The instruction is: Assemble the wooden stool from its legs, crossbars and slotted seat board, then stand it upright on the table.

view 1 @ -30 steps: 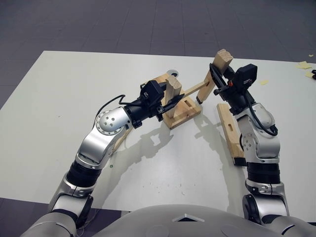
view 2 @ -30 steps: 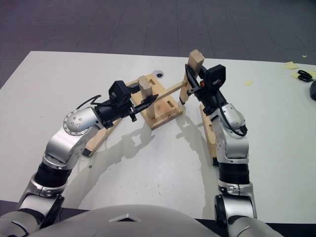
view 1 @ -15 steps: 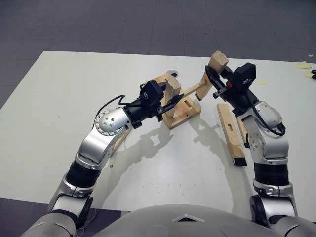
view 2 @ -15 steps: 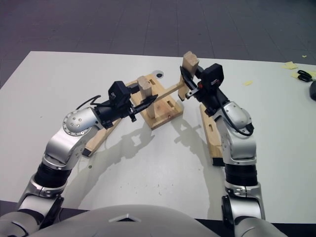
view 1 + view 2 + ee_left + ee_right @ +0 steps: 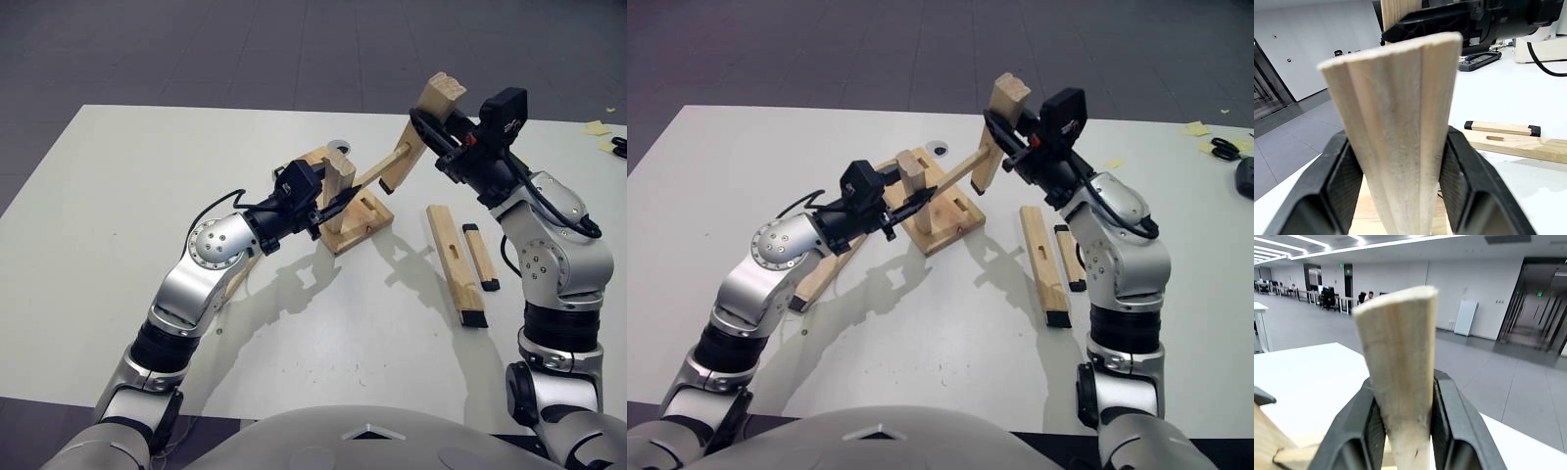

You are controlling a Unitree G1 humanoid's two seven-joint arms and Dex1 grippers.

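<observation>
Above table (image 5: 118, 196) | pale leg (image 5: 441, 96) tilted | thin crossbar (image 5: 377, 172) joins second leg (image 5: 340, 174)

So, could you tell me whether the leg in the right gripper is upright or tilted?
Tilted: in the right gripper, the leg leans, with its top toward the robot's right.

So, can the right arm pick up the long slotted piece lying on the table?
Probably not yet: the slotted piece lies uncovered near that arm, but the right gripper is shut on a leg.
</observation>
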